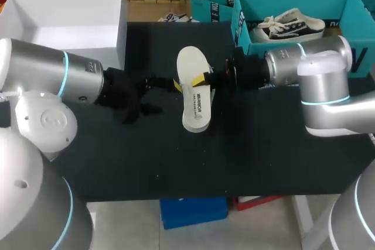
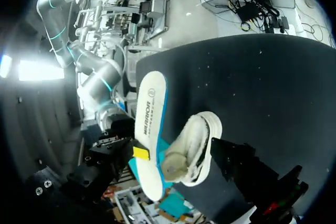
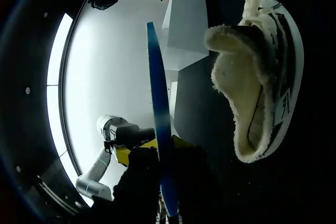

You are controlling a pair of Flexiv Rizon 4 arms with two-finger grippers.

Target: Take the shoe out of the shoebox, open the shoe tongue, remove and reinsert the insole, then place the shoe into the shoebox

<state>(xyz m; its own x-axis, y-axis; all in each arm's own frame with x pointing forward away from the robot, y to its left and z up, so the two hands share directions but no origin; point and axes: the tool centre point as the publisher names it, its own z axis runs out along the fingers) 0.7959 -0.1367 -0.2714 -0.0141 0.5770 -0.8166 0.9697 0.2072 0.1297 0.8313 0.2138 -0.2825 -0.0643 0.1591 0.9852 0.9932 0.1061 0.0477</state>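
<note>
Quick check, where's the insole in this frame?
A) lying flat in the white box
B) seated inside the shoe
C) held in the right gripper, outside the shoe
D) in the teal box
C: in the right wrist view the insole runs edge-on between the fingers of the right gripper, and the shoe sits separately ahead of it.

insole [image 1: 196, 89] ×1 | shoe [image 2: 191, 148] ×2 | white box [image 1: 64, 21] ×1 | arms ×2: left arm [image 1: 53, 74], right arm [image 1: 310, 65]
</note>
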